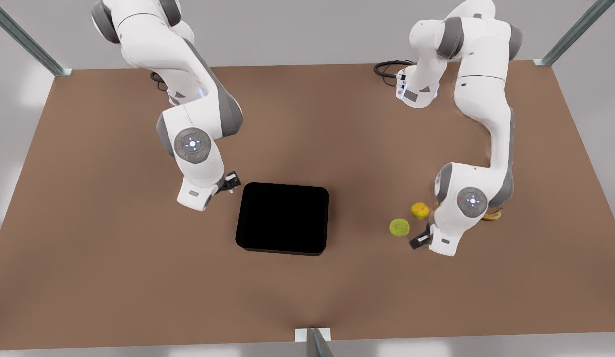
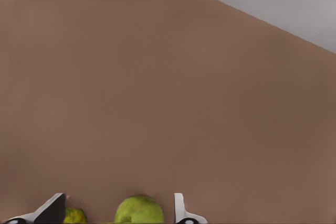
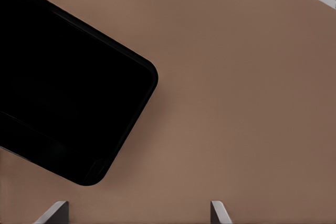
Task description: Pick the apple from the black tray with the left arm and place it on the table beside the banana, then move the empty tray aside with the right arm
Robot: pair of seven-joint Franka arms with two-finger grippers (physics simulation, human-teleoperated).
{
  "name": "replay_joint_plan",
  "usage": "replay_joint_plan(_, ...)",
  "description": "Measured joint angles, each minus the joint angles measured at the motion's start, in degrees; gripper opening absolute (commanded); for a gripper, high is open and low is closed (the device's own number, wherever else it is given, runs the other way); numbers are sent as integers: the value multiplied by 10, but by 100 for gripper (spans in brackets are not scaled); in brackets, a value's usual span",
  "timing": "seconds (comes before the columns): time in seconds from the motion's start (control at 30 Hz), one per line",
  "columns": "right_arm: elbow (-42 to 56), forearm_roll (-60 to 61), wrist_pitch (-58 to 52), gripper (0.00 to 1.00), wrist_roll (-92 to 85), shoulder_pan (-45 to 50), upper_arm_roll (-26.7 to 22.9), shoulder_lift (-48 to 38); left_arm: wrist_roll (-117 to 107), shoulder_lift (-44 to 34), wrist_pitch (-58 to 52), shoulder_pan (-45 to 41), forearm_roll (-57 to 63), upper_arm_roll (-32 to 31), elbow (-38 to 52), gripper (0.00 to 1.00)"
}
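Note:
The yellow-green apple (image 1: 399, 227) rests on the table (image 1: 114, 223) at the front view's right, outside the black tray (image 1: 282, 218), which is empty. My left gripper (image 1: 419, 240) is open just beside the apple. In the left wrist view the apple (image 2: 139, 211) lies between the spread fingers (image 2: 181, 211) of the left gripper (image 2: 119, 198), with gaps on both sides. The banana (image 1: 491, 216) is mostly hidden behind the left arm. My right gripper (image 1: 231, 181) hovers open by the tray's far left corner. The right wrist view shows the right gripper (image 3: 139, 204) and the tray (image 3: 63, 98).
An orange-yellow round fruit (image 1: 419, 210) lies just behind the apple, also seen as fruit (image 2: 75, 216) by the left finger. A black cable (image 1: 389, 68) coils at the back. Metal frame posts stand at the table's corners and front edge.

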Motion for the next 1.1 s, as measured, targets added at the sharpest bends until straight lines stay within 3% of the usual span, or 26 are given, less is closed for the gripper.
replay_joint_plan(0.07, -24, 17, 24, 100, 24, -1, -1, 0, 47, -159, -40, 43, -21, 10, -103, 100)
replay_joint_plan(0.17, -60, 49, 56, 100, 56, -5, -6, -10, 107, -207, -84, 51, -24, 12, -120, 100)
replay_joint_plan(0.37, -186, 96, 165, 100, 116, -4, -8, -46, 201, -213, -130, 44, -25, 12, -124, 100)
replay_joint_plan(0.73, -237, 108, 311, 100, 202, -4, -15, 10, 308, -208, -153, 45, -25, 12, -128, 100)
replay_joint_plan(1.1, -264, 115, 375, 100, 260, 5, 1, 62, 366, -199, -156, 46, -26, 12, -128, 100)
